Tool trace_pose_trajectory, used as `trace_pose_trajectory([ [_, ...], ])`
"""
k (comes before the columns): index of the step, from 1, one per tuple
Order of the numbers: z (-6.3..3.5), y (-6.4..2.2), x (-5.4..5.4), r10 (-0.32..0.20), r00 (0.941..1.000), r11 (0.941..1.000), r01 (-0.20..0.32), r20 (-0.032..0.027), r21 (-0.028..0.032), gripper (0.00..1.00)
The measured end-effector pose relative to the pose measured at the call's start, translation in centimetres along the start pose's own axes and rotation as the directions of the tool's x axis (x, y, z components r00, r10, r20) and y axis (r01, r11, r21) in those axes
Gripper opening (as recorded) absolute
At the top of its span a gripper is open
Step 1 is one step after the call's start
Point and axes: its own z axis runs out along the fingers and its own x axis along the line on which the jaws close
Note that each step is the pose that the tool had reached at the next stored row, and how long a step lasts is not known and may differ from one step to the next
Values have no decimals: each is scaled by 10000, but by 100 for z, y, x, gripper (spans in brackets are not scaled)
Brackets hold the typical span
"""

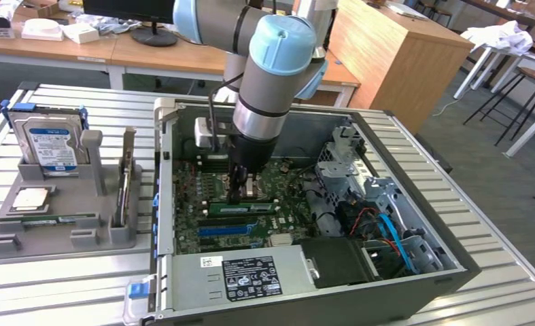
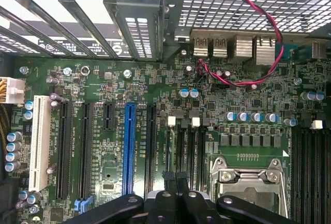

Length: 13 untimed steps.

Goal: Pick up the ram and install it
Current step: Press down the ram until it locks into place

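I am pressing my closed gripper (image 1: 243,198) onto the ram (image 1: 242,206) beside the CPU socket (image 2: 252,185), keeping pressure squarely downward.

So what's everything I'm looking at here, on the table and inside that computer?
Computer case: one, grey, lying open in the middle of the slatted table.
Main circuit board: one, green, on the floor of the case, with black slots and one blue slot.
Memory sticks: two, green, one on the board right under the tool, one in the grey holder.
Processor socket: one, silver, on the board.
Grey holder: one, at the exterior view's left of the case.
Hard drive: one, blue-and-white label, upright in the holder.
Square silver chip: one, flat on the holder.
Robot arm: one, grey and pale blue, reaching into the case.
Tool: one, black, shut, tips at the memory stick on the board.
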Motion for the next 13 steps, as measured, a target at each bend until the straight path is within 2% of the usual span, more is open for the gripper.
trace_pose_trajectory([
  [13,34,-2,1,-1,10000,10000,1,3,3,10],
])
